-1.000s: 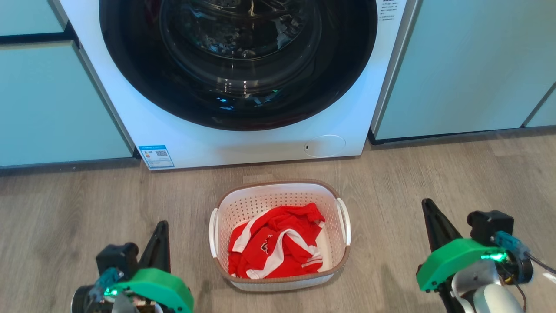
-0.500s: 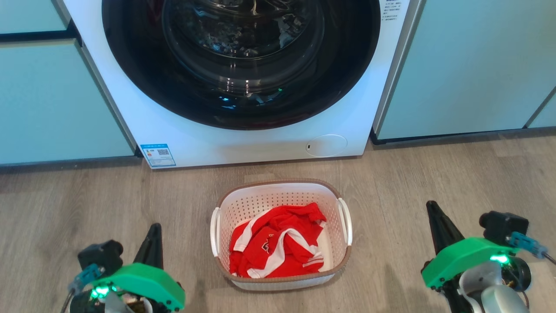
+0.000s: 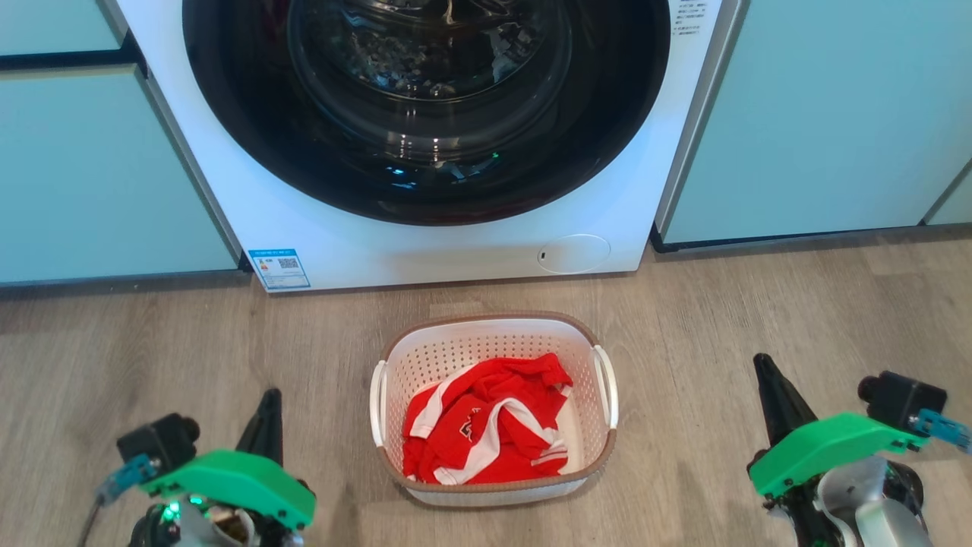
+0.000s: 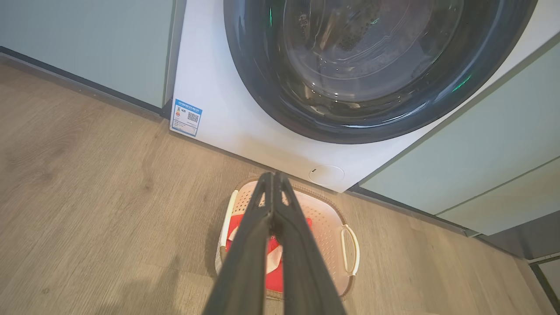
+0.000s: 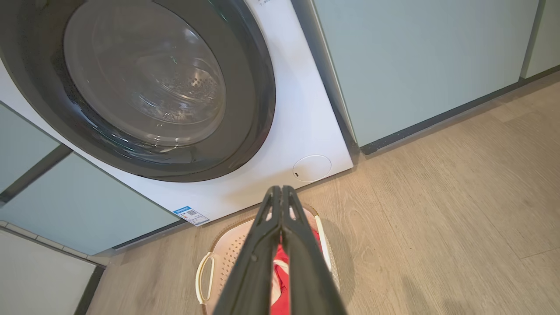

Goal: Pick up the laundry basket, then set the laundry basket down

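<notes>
Wood-look floor [image 3: 152, 349] meets a white front-loading washing machine [image 3: 342, 243]. Just before it sits the laundry basket [image 3: 493, 323], holding a red-and-white garment [image 3: 486, 425]. Flanking it, the left gripper [image 3: 269, 396] and right gripper [image 3: 762, 362] are empty, fingers pressed together. The machine's blue QR-code label [image 3: 279, 268] has unreadable print.

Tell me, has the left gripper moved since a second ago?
Yes. The left gripper has drifted toward the robot's left and slightly down the head view, widening its gap to the laundry basket.

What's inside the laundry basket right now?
The laundry basket holds a crumpled red garment with white stripes. It covers most of the bottom, so anything underneath is hidden.
</notes>
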`<state>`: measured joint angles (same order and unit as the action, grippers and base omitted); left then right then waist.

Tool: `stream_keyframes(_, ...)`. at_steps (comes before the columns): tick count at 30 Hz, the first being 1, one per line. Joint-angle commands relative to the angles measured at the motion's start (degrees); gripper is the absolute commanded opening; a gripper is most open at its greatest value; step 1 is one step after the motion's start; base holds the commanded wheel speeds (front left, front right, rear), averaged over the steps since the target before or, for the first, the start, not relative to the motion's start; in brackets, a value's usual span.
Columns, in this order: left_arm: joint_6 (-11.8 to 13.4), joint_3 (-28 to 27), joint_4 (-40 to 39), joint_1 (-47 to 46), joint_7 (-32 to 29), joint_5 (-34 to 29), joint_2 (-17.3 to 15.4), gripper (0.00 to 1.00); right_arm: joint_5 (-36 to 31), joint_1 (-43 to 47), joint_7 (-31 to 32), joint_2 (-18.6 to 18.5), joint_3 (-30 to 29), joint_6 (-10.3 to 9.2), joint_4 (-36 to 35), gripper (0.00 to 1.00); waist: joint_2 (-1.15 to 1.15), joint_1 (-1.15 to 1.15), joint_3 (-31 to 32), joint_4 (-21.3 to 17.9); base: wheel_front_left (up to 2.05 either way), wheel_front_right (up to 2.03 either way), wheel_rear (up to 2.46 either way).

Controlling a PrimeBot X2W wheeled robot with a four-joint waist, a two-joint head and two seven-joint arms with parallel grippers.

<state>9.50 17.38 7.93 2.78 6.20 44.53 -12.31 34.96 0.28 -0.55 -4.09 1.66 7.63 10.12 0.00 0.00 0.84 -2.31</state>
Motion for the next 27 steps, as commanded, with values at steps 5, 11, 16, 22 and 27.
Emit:
stream_keyframes(5, -1.5, -3.1, -1.2, -3.7, -0.6, 3.6, 0.1, 0.00, 4.3, -3.4, 0.7, -0.1, -0.7, -0.05, -1.4, 0.00, 0.00, 0.00, -0.1, 0.1, 0.00, 0.00, 0.00)
stream_keyframes(11, -2.6, -4.5, -0.7, -4.1, -1.4, 6.9, 0.7, 0.00, 8.2, -3.6, 1.1, 0.0, -1.1, -0.05, -1.0, 0.00, 0.00, 0.00, -0.1, 0.3, 0.00, 0.00, 0.00)
stream_keyframes(16, -3.5, -5.6, -0.3, -4.4, -2.0, 9.6, 1.2, 0.00, 11.4, -3.8, 1.4, 0.0, -1.5, -0.06, -0.7, 0.00, 0.00, 0.00, -0.2, 0.4, 0.00, 0.00, 0.00)
stream_keyframes(22, -4.7, -7.0, 0.2, -4.7, -2.8, 12.9, 1.8, 0.00, 15.3, -4.0, 1.8, 0.0, -2.0, -0.07, -0.3, 0.00, 0.00, 0.00, -0.3, 0.6, 0.00, 0.00, 0.00)
stream_keyframes(27, -5.8, -8.4, 0.7, -5.1, -3.6, 16.1, 2.3, 0.00, 19.1, -4.2, 2.2, 0.1, -2.5, -0.07, 0.1, 0.00, 0.00, 0.00, -0.3, 0.7, 0.00, 0.00, 0.00)
